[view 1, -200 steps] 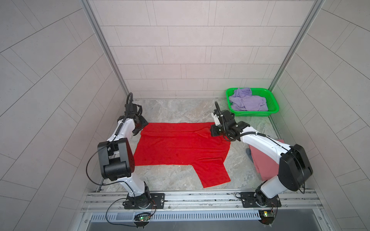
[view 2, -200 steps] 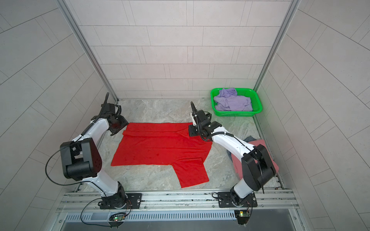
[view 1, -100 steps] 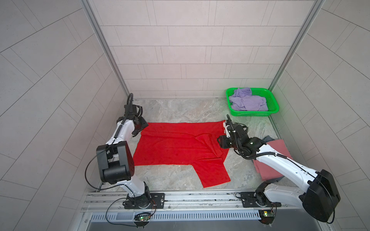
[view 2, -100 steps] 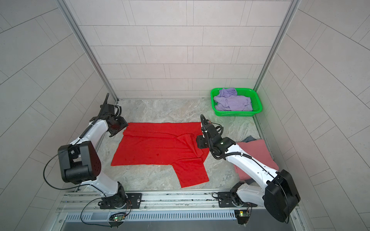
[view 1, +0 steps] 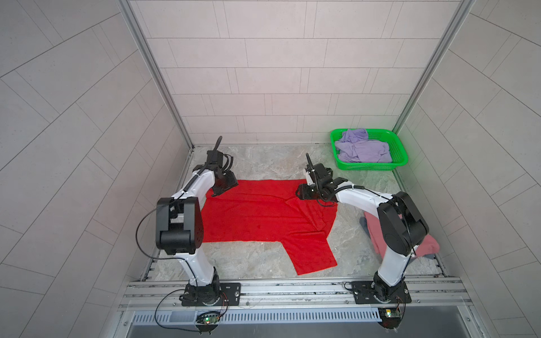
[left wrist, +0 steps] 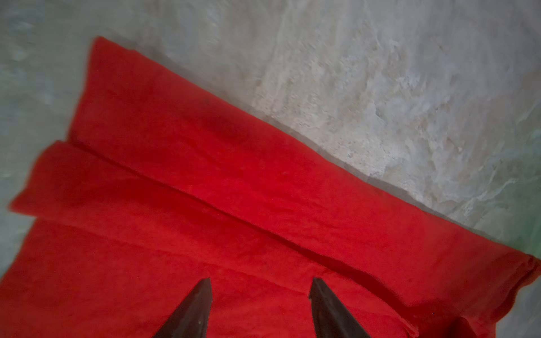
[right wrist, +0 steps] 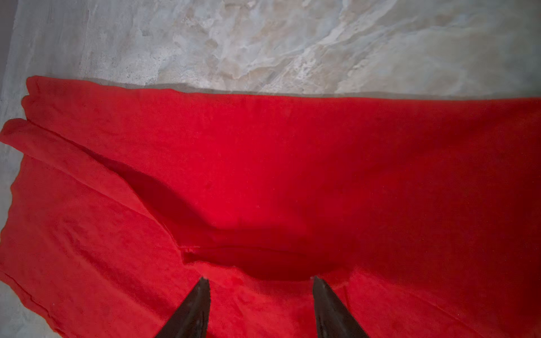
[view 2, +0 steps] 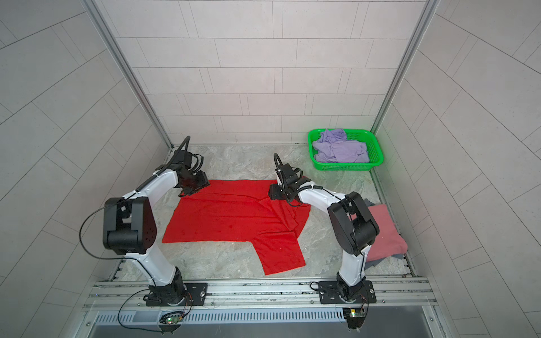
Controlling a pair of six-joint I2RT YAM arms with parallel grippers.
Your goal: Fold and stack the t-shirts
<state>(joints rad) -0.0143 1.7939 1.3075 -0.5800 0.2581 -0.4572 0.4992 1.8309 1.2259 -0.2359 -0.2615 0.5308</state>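
A bright red t-shirt lies spread on the marble floor, with one sleeve pointing toward the front rail. Its far strip is folded over, and creases run through its right part. My left gripper is open just above the shirt's far left corner. My right gripper is open over the far right part, fingertips close to the red cloth, holding nothing. A lavender t-shirt lies crumpled in the basket. A dusty pink t-shirt lies at the right on a grey-blue t-shirt.
A green mesh basket stands in the far right corner. Tiled walls close in the floor on three sides. A metal rail with both arm bases runs along the front. My right arm's elbow hangs over the pink t-shirt.
My right gripper went from shut to open and let go of the red cloth. Its arm swung toward the near right, then came back over the shirt. The left arm moved to the right.
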